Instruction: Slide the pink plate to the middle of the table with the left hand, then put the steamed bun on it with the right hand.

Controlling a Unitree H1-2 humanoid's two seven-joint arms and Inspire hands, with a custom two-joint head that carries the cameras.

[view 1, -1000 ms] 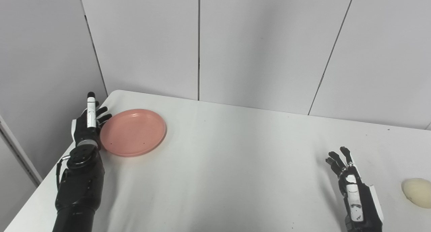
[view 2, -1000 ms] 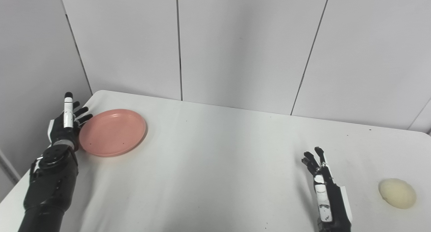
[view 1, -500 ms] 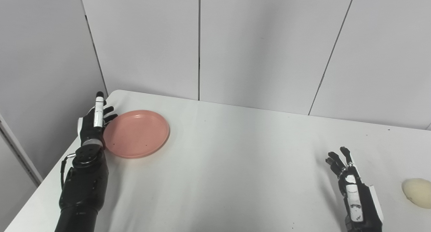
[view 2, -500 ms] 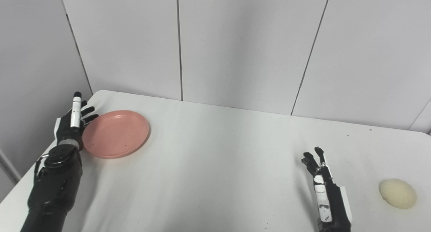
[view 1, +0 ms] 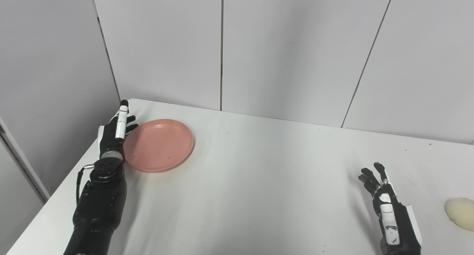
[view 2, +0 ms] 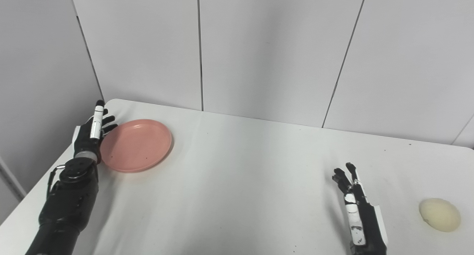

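pink plate sits at the desk's far-left corner, its left rim against the released left robot hand; desk middle lies rightward. right robot hand released.

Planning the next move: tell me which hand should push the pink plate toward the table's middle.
Left. The left hand is open against the pink plate's left rim; the right hand is open far across the table, near the steamed bun.
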